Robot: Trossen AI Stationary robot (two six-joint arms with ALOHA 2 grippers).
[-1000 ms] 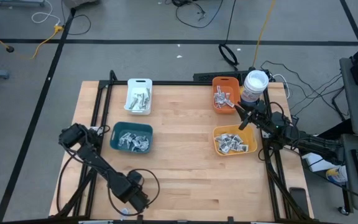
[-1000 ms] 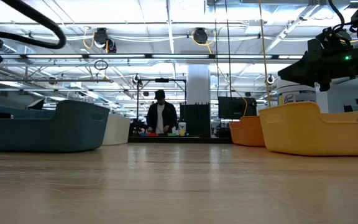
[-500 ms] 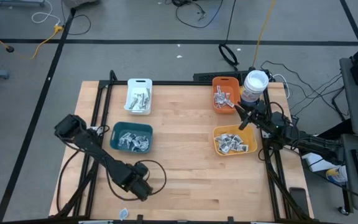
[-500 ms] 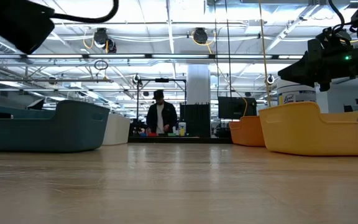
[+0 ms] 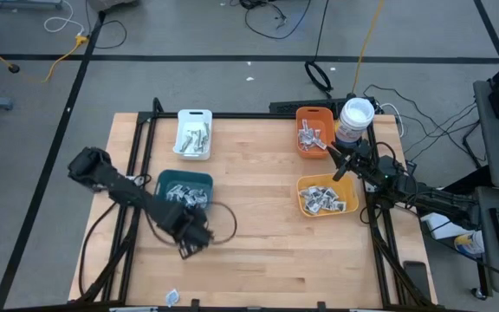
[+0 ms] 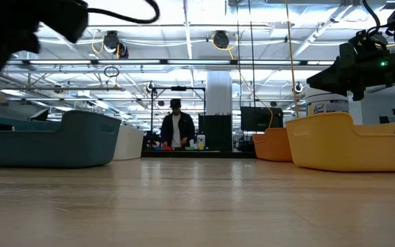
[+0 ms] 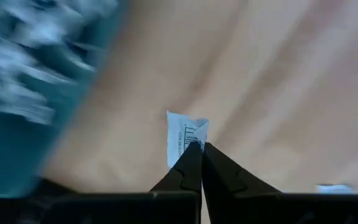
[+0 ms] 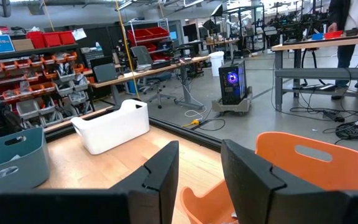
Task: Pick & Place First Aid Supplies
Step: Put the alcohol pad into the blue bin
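I am pinching a small flat white packet with bluish print between the closed tips of my left gripper, hanging over the pale wooden table just beside the teal plastic bin of similar packets. My right gripper, fingers apart and empty, is waiting beside the orange plastic bin.
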